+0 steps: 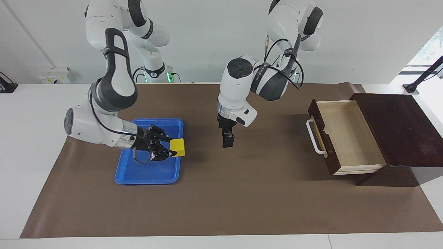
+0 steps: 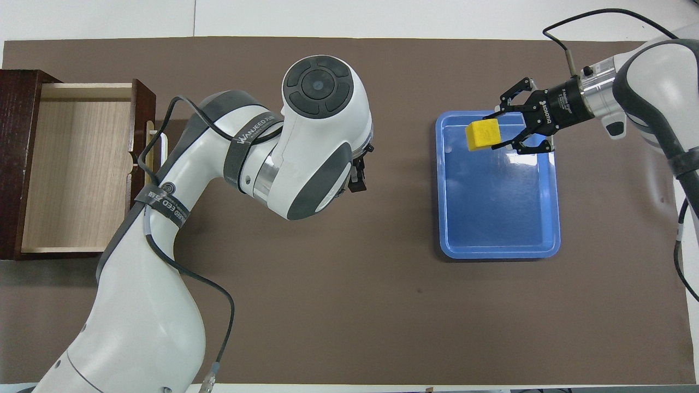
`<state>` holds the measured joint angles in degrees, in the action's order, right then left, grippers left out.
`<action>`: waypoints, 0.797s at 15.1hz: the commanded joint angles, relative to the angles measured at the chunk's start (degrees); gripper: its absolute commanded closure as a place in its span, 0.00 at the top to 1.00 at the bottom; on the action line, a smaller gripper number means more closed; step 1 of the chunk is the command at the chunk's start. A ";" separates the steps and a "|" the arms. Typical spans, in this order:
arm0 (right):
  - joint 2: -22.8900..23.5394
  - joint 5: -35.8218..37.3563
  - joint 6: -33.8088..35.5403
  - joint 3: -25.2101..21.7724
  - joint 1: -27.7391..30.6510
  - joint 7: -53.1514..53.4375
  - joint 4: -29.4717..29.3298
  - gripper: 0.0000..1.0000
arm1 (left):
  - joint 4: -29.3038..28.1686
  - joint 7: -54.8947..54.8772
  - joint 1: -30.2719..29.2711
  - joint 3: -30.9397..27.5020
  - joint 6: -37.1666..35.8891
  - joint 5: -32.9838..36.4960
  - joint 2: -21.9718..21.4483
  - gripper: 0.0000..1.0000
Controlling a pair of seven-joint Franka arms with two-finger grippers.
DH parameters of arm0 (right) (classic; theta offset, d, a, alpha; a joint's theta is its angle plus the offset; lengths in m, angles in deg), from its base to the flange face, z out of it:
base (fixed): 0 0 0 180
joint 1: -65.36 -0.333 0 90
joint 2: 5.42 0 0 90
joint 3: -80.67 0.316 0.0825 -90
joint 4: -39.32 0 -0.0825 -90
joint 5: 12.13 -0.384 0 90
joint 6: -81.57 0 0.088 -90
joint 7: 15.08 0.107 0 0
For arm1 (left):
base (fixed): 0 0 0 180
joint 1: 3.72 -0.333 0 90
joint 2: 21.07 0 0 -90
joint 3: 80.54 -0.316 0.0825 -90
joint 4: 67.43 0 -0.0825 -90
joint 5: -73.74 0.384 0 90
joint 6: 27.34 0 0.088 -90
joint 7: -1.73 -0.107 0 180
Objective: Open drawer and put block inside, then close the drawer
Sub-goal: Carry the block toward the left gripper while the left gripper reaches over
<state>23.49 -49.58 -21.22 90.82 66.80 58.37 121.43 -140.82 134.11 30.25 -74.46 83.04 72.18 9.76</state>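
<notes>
The yellow block is held between the fingers of my right gripper, which is shut on it just above the blue tray's rim, at the side toward the table's middle. It also shows in the overhead view in the right gripper. The drawer stands pulled open from its dark wooden box at the left arm's end, with its pale interior bare and its white handle facing the table's middle. My left gripper points down over the brown mat between tray and drawer, holding nothing.
The blue tray lies toward the right arm's end and has nothing else in it. A brown mat covers the table. The left arm's elbow and forearm hang over the mat beside the drawer front.
</notes>
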 commanded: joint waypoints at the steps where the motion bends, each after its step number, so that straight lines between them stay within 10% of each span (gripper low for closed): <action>1: -0.34 -1.13 -1.71 -0.13 -3.71 5.02 -0.37 0.00 | -1.93 0.59 0.13 -0.19 2.38 0.42 -0.60 1.00; 12: -0.87 -1.40 -6.02 0.14 -8.65 9.87 -0.37 0.00 | -4.66 2.53 0.57 -0.02 10.38 -0.29 -1.12 1.00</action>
<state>23.36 -49.58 -26.66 90.84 58.16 66.88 120.81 -143.77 135.69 30.33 -74.19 91.85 72.13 9.76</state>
